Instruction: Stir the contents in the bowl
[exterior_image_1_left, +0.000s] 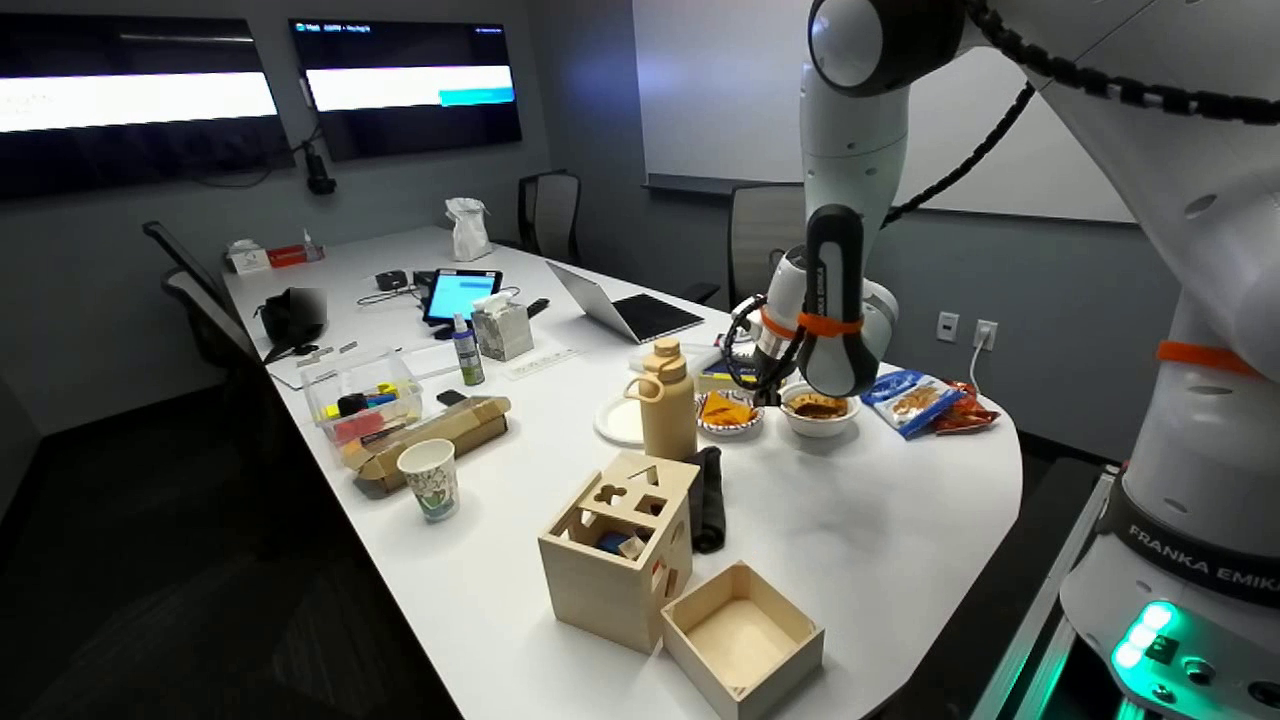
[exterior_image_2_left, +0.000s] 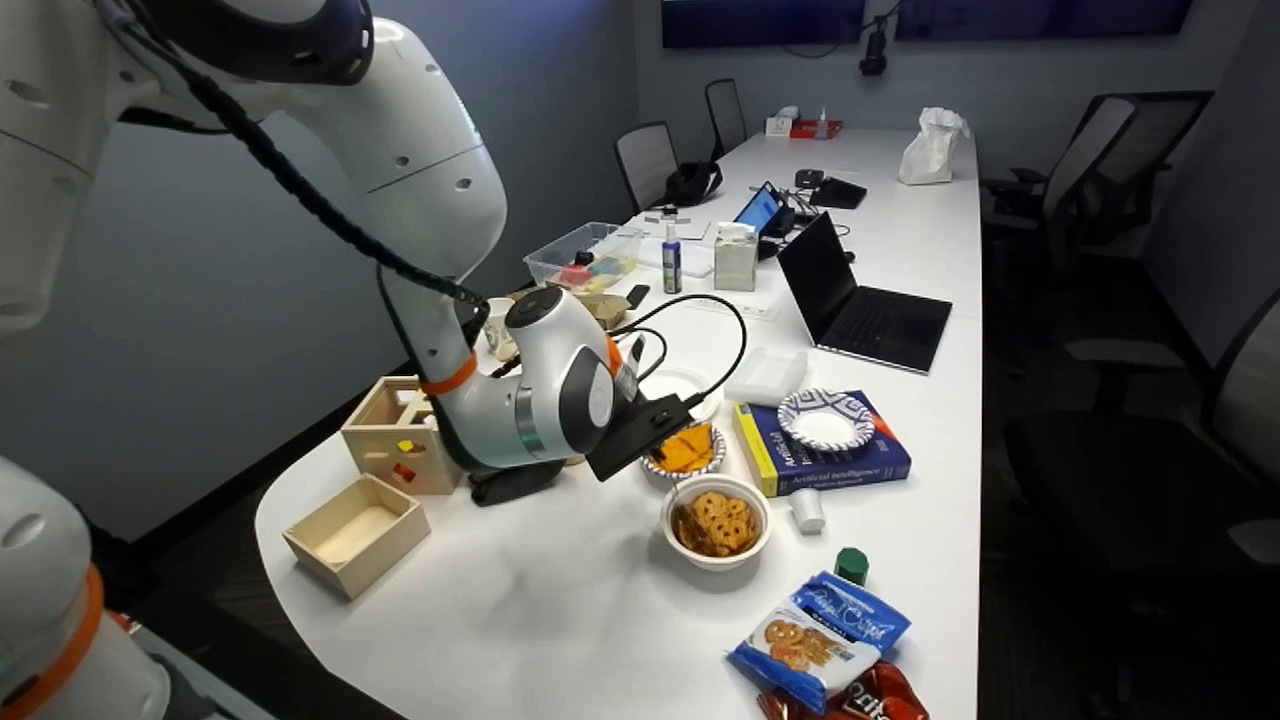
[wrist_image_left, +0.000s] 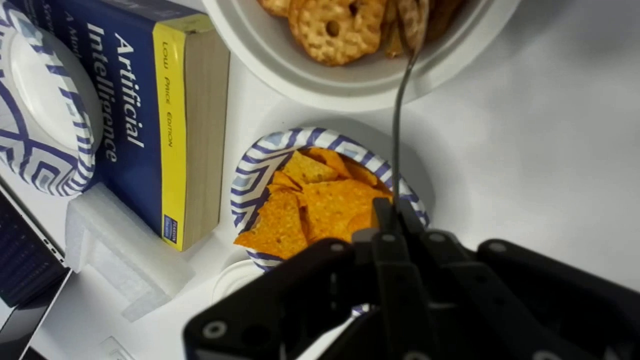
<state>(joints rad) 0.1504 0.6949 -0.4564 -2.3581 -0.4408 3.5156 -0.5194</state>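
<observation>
A white bowl (wrist_image_left: 350, 102) holds brown pretzel crisps (exterior_image_2_left: 716, 523), its contents. My gripper (wrist_image_left: 396, 212) is shut on the handle of a thin metal spoon (wrist_image_left: 396, 135). The spoon runs over the bowl's rim, and its head (wrist_image_left: 414, 22) lies among the crisps at the top of the wrist view; part of it is cut off there. Below the gripper is a smaller patterned bowl (wrist_image_left: 250, 177) with orange chips (wrist_image_left: 330, 205). In both exterior views the white bowl (exterior_image_1_left: 820, 426) stands beside the chip bowl, and the wrist hides most of the fingers.
A thick blue book (exterior_image_2_left: 860, 465) carries another patterned bowl (exterior_image_2_left: 825, 425). Near it are a small white cup (exterior_image_2_left: 807, 510), a green cap (exterior_image_2_left: 852, 565) and snack bags (exterior_image_2_left: 825, 640). A tall tan bottle (exterior_image_1_left: 668, 405) and wooden boxes (exterior_image_1_left: 625, 560) stand close by.
</observation>
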